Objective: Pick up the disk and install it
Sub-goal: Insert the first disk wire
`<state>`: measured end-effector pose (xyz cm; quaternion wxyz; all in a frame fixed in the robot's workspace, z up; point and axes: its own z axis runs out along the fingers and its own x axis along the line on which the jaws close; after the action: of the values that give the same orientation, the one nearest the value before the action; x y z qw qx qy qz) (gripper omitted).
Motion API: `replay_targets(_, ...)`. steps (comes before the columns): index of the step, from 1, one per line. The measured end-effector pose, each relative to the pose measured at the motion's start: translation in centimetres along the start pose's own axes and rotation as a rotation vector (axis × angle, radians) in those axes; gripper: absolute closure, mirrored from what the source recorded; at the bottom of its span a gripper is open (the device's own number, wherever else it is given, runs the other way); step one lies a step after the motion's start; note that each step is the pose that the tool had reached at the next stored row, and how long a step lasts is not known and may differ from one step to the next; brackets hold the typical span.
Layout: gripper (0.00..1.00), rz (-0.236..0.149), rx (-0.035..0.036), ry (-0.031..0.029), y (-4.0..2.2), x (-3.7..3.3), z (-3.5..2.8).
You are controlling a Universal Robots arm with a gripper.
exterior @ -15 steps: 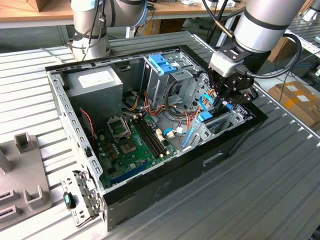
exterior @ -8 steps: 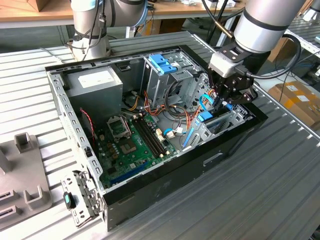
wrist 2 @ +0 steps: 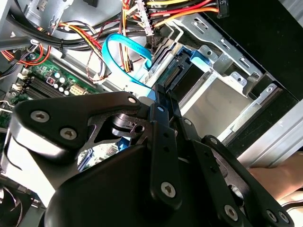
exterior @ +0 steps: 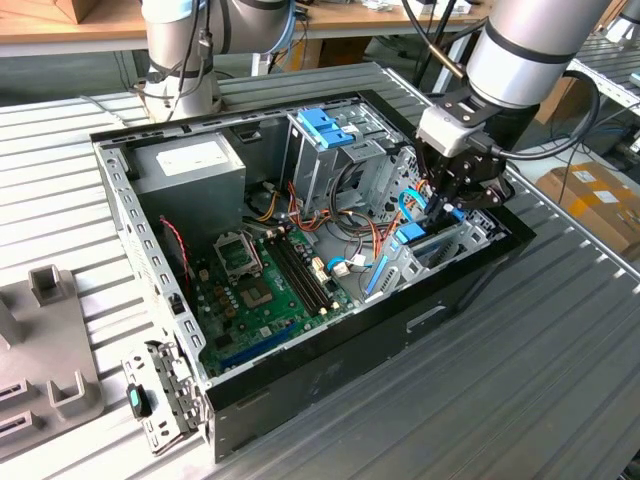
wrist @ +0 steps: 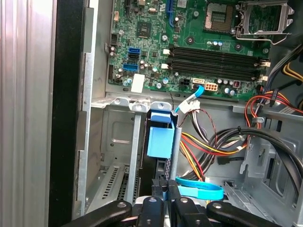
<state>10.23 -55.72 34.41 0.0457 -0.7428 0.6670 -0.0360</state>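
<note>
across the exterior view, a ribbed grey metal tabletop (exterior: 560,380); at centre on it, an open black computer case (exterior: 330,385). from the upper right, a silver-and-grey robot arm (exterior: 530,50) reaching into the case's right end. on the case floor, a green motherboard (exterior: 260,290). right of centre, a black pincer (exterior: 447,205) (wrist: 164,182) (wrist 2: 163,94), closed on the far part of a flat dark disk with bright blue plastic side rails (exterior: 412,237) (wrist: 160,139) (wrist 2: 187,78), set on edge in a grey metal drive bay (wrist: 118,127).
</note>
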Motion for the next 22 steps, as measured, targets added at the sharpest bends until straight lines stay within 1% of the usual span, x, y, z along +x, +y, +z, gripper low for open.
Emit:
replay_targets(7, 0.84, 0.0, -0.0002, 0.0009, 0.05, 0.01, 0.47)
replay_targets(14, 0.84, 0.0, -0.0001, 0.0007, 0.06, 0.01, 0.52)
replay_targets(15, 0.83, 0.0, 0.0001, -0.0005, 0.07, 0.01, 0.59)
replay_targets(16, 0.71, 0.0, 0.0, -0.0001, 0.06, 0.01, 0.58)
replay_targets(17, 0.65, 0.0, -0.0001, 0.0006, 0.06, 0.01, 0.55)
replay_targets(19, 0.65, 0.0, -0.0001, 0.0006, 0.06, 0.01, 0.56)
replay_targets(20, 0.58, 0.0, -0.0001, 0.0007, 0.06, 0.01, 0.56)
replay_targets(22, 0.58, 0.0, -0.0001, 0.0006, 0.06, 0.01, 0.5)
